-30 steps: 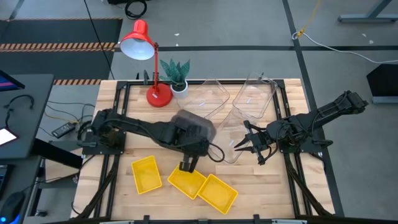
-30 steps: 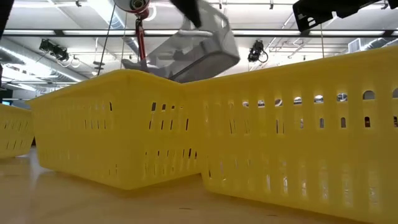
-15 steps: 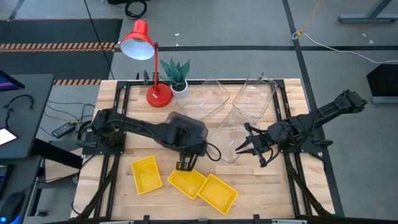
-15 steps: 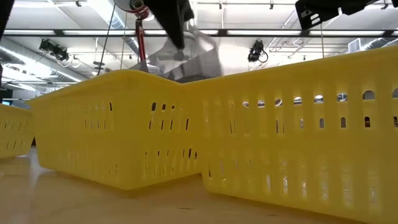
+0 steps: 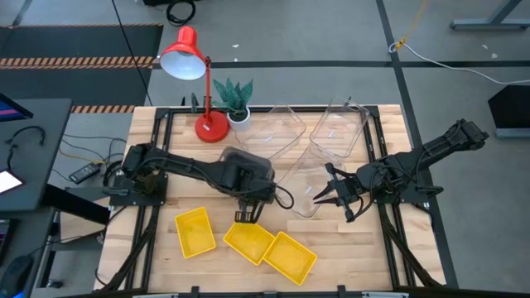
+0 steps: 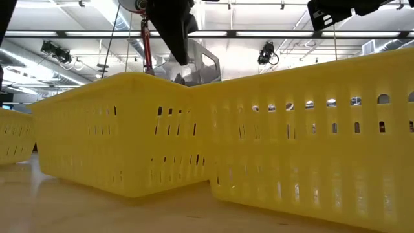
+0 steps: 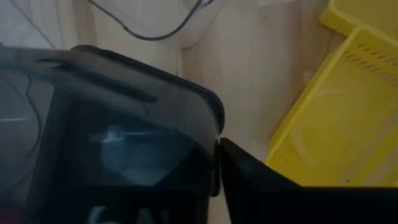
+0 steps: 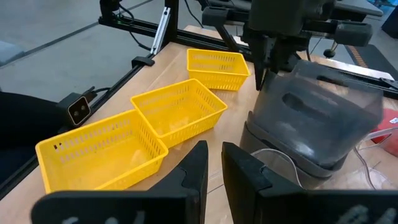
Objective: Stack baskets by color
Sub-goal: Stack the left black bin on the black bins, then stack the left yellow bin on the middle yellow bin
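Note:
Three yellow baskets [image 5: 195, 231] [image 5: 248, 242] [image 5: 290, 255] stand along the table's near edge. A dark grey basket [image 8: 323, 106] sits in a second grey basket [image 8: 292, 155] at mid-table, and my left gripper [image 8: 266, 68] comes down on the top one's near rim. Two clear baskets [image 5: 277, 128] [image 5: 338, 132] lie at the far edge. A third clear basket [image 5: 300, 186] lies tilted right of centre, with my right gripper [image 5: 317, 194] at its right side, fingers almost together. My left gripper has the top grey basket's rim [image 7: 208, 118] on the side toward the yellow baskets. One finger [image 7: 267, 180] lies outside the wall; the other is hidden inside. It points steeply down. The basket rests nearly level in the grey basket below. My right gripper comes nearly level from the table's right at the third clear basket's right edge [image 5: 310, 197]. The see-through wall between its fingers [image 8: 199, 168] barely shows, so the hold cannot be told more closely. The basket lies tilted, partly on the table.
A red lamp [image 5: 186, 54] and a small potted plant [image 5: 234, 95] stand at the far left of the table. Black frame rails run along both sides. Bare wood lies between the grey stack and the yellow baskets, and at the near right corner.
My left gripper has gone down with the dark grey basket. The basket hung tilted high above the yellow baskets; it has sunk behind them and come nearly level on the grey basket below. My right gripper has kept still.

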Controlling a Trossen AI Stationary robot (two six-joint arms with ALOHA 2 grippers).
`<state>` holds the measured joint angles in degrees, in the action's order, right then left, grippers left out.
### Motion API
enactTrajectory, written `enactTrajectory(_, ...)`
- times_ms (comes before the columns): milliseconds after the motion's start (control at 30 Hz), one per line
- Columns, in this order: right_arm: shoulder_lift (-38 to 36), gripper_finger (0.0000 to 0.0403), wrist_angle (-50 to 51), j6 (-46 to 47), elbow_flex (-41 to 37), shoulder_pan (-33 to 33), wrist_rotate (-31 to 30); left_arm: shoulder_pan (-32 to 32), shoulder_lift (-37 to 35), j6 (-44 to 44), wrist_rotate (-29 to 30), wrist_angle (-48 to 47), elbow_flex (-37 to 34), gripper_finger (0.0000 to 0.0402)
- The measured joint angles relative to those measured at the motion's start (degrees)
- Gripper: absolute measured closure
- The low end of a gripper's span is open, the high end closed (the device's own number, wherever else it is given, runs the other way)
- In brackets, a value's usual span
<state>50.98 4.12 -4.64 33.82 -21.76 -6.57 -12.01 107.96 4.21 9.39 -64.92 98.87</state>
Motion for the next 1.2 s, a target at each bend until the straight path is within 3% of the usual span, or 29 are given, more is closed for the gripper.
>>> enactTrajectory(267, 0.00, 0.0351, 0.00, 0.00, 0.00, 0.00, 0.00, -0.11, 0.00, 1.11, -0.88, -4.27, 1.02, 0.0243)
enactTrajectory(433, 0.00, 0.0351, 0.00, 0.00, 0.00, 0.00, 0.00, -0.09, 0.00, 3.26, -0.18, -8.19, 3.83, 0.0210)
enactTrajectory(633, 0.17, 0.0351, -0.02, 0.12, 0.00, 0.00, 0.00, -2.14, -0.47, 5.91, -0.65, -7.82, 4.13, 0.0220)
enactTrajectory(733, 0.62, 0.0351, 0.07, 0.24, 0.00, 0.00, 0.00, -5.31, -0.46, 6.85, -3.93, -7.18, 4.13, 0.0233)
enactTrajectory(933, 1.45, 0.0351, -0.20, 0.13, 0.00, 0.00, 0.00, -11.60, -0.42, 16.46, -7.08, -10.20, 3.88, 0.0257)
enactTrajectory(1200, 1.49, 0.0351, -0.68, 0.37, 0.00, 0.00, 0.06, -20.46, -0.25, 28.43, -8.58, -9.94, -4.79, 0.0277)
